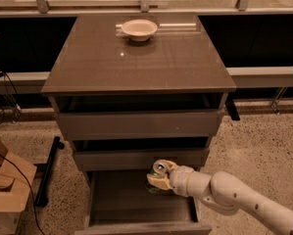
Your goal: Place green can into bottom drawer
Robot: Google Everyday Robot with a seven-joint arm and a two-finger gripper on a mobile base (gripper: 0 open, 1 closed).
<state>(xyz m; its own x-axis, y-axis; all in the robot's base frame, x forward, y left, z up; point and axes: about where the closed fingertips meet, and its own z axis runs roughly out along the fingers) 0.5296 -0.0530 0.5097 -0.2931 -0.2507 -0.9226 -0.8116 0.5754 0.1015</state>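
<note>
Over the rear right part of the bottom drawer [121, 202], my gripper [158, 178] hung with its fingers [155, 182] clenched around the green can [159, 167]. The can was in the air, silver top upward, just in front of and below the middle drawer [136, 159].

That closeness was my main worry. I judged that any lift or push toward the cabinet could knock the can's top against the middle drawer's front and twist it in my grasp. Letting go from that height also looked risky: the can might land on its edge, topple and roll across the flat floor. My arm [234, 197] reached in from the right over the drawer's side wall, so a careless descent could have caught that wall.

As for containers, the bottom drawer stood pulled well out, and the floor I could see held nothing. The middle drawer and the top drawer [136, 125] showed only dark gaps above their fronts, their insides hidden. On the cabinet top [136, 67] sat a pale bowl [139, 29] near the far edge, and I could make out nothing in it.
</note>
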